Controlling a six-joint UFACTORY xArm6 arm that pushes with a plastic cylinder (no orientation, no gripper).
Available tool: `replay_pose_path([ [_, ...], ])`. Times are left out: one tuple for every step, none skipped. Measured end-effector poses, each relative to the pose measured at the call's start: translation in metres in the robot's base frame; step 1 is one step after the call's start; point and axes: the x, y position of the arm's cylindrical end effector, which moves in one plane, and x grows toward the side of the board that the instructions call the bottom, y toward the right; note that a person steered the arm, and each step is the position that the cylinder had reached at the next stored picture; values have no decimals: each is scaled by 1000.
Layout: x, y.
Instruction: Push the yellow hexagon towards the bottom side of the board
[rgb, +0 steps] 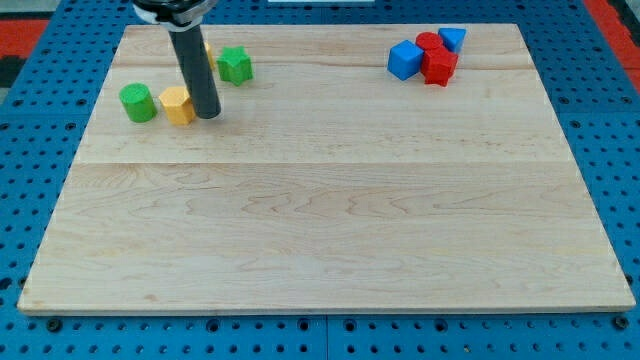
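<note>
The yellow hexagon (177, 104) sits near the view's top left of the wooden board (320, 230). My tip (207, 114) rests right against the hexagon's right side. A green cylinder (137, 102) stands just left of the hexagon. A green star-like block (234, 65) lies up and right of my tip. A bit of another yellow block (206, 50) shows behind the rod, mostly hidden.
At the view's top right is a tight cluster: a blue cube (405, 60), a red block (439, 67), a red cylinder (428, 42) and a blue block (452, 39). Blue pegboard (40, 60) surrounds the board.
</note>
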Motion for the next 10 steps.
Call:
replay_pose_path([
  [-29,-19],
  [-42,-46],
  [-24,-57],
  [3,-42],
  [19,-34],
  [28,11],
  [66,31],
  [118,39],
  [132,52],
  [110,122],
])
